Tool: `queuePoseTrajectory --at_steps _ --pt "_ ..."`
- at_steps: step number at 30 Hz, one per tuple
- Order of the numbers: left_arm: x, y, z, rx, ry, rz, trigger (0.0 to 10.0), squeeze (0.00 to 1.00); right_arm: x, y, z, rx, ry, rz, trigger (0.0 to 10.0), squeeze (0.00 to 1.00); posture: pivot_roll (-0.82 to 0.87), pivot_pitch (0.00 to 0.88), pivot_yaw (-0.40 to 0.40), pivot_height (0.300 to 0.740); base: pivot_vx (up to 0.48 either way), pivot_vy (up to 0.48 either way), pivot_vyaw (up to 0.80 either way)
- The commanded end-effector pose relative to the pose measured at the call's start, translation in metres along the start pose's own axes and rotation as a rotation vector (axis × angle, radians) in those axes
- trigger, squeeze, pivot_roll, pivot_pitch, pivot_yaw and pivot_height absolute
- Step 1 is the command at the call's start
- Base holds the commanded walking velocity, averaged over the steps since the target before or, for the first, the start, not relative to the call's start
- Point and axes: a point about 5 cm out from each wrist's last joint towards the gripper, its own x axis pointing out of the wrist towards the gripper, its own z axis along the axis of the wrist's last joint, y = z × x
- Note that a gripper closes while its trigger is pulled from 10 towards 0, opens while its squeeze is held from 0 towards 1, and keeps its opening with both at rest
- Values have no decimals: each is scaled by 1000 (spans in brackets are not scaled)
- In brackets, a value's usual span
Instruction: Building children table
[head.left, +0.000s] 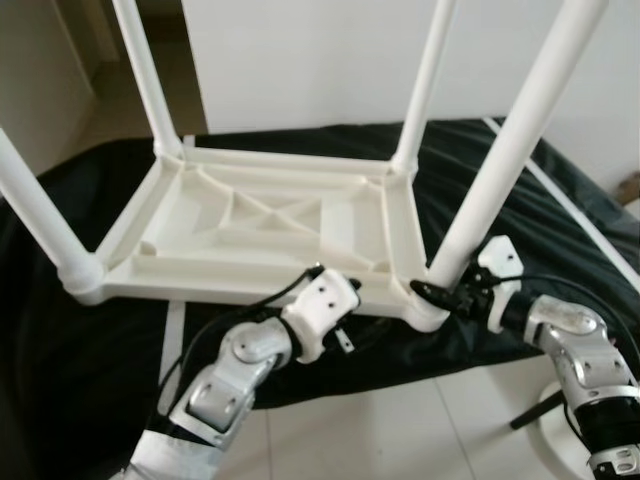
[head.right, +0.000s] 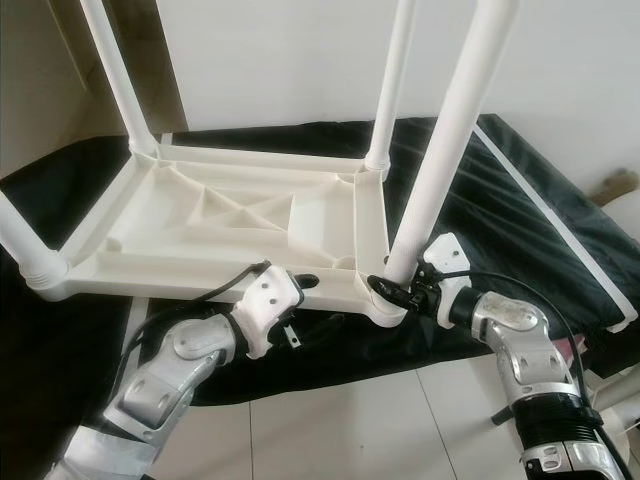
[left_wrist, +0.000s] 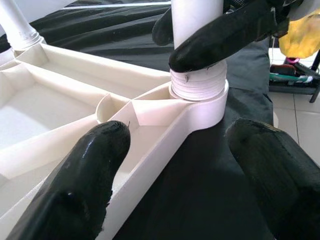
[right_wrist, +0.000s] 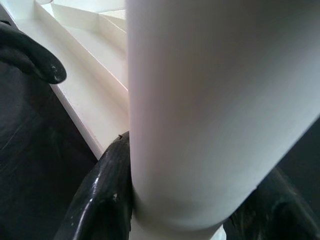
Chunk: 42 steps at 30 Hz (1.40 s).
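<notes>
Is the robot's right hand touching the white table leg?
Touching. In the right wrist view the right hand's black fingers press against the table leg; the left wrist view shows them clamped just above its threaded base.

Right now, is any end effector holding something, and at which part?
The right end effector grips the near right leg just above its socket. The left end effector is open, holding nothing.

Head eyes look down — wrist views close, perhaps sharing table leg (left_wrist: 197, 20).

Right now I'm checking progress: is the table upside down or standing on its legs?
Upside down: the table top lies underside up on the black cloth, legs pointing upward.
</notes>
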Motion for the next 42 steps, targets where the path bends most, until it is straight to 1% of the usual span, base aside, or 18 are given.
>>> queuePoseTrajectory --at_steps 1,5,11,13,14,16,17,22,24,25,29,32,33,34,36,38,39,42 --pt "3 3 -4 30 32 31 10000 0 1 9 -9 38 45 14 10000 0 -7 10 -41 740 0 0 0" --pt "3 8 -12 55 83 68 10000 0 3 12 -7 34 21 -50 10000 0 -11 10 -42 740 0 0 0" --pt "2 8 -11 53 53 78 10000 0 6 14 -8 74 -1 -136 10000 0 -20 13 -51 740 0 0 0" --pt "3 10 -12 64 57 116 10000 0 6 15 -7 97 -36 -238 10000 0 -21 14 -56 740 0 0 0" --pt "3 10 -12 64 57 116 10000 0 6 15 -7 97 -36 -238 10000 0 -21 14 -56 740 0 0 0" --pt "5 13 -15 96 82 157 10000 0 4 17 -8 121 -49 -327 10000 0 -22 12 -54 740 0 0 0" --pt "5 13 -15 96 82 157 10000 0 4 17 -8 121 -49 -327 10000 0 -22 12 -54 740 0 0 0" --pt "4 13 -18 115 85 161 10000 0 2 23 -14 138 -39 -451 10000 0 -25 11 -53 740 0 0 0" --pt "3 15 -19 117 94 156 10000 0 2 27 -17 152 -25 -554 10000 0 -35 15 -46 740 0 0 0" --pt "3 15 -19 117 94 156 10000 0 2 27 -17 152 -25 -554 10000 0 -35 15 -46 740 0 0 0" --pt "5 19 -21 141 108 174 10000 0 6 36 -23 221 8 -786 10000 0 -38 17 -44 740 0 0 0" --pt "5 20 -21 138 108 184 10000 0 8 41 -27 227 40 -857 10000 0 -38 18 -43 740 0 0 0" --pt "5 21 -21 143 104 193 10000 0 9 47 -33 256 73 -928 10000 0 -34 17 -46 740 0 0 0" --pt "5 21 -21 143 104 193 10000 0 9 47 -33 256 73 -928 10000 0 -34 17 -46 740 0 0 0" --pt "5 22 -20 167 90 211 10000 0 15 56 -39 304 104 -1008 10000 0 -29 18 -48 740 0 0 0" --pt "5 23 -19 177 87 217 10000 0 17 59 -40 317 105 -1021 10000 0 -29 18 -48 740 0 0 0" --pt "6 23 -18 173 79 217 10000 0 23 62 -35 344 79 -1020 10000 0 -30 20 -44 740 0 0 0" --pt "7 22 -18 175 76 206 10000 0 25 63 -32 351 60 -1019 10000 0 -31 21 -45 740 0 0 0"
